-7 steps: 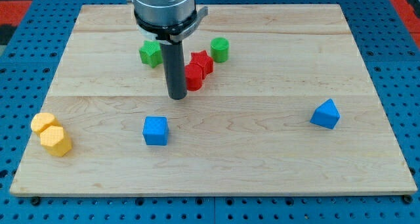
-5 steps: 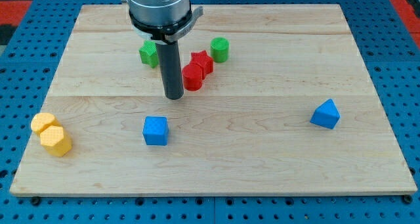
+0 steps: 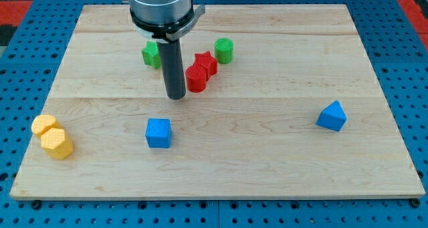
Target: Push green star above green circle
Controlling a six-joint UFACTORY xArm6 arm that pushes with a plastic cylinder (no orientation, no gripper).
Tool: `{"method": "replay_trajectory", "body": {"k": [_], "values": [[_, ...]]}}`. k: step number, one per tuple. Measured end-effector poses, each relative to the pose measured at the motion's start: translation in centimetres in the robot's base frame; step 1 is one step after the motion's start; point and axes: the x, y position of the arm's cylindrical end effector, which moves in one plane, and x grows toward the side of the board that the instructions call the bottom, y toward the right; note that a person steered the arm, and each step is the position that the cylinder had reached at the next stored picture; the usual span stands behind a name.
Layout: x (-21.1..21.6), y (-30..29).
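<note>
The green star (image 3: 151,54) lies in the board's upper left-middle, partly hidden behind my rod. The green circle (image 3: 224,51) stands to its right, past the red blocks. My tip (image 3: 176,96) rests on the board below and right of the green star, just left of the red circle (image 3: 196,79). The tip is apart from the green star and very close to the red circle; I cannot tell if they touch.
A red star (image 3: 206,63) touches the red circle between the two green blocks. A blue cube (image 3: 158,133) lies below my tip. A blue triangular block (image 3: 332,116) sits at the right. Two yellow blocks (image 3: 52,136) sit at the lower left.
My rod has moved a little to the left and slightly up. The blocks have not visibly moved.
</note>
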Motion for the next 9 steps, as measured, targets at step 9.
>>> {"method": "replay_trajectory", "body": {"k": [9], "values": [[-11.0,-11.4]]}}
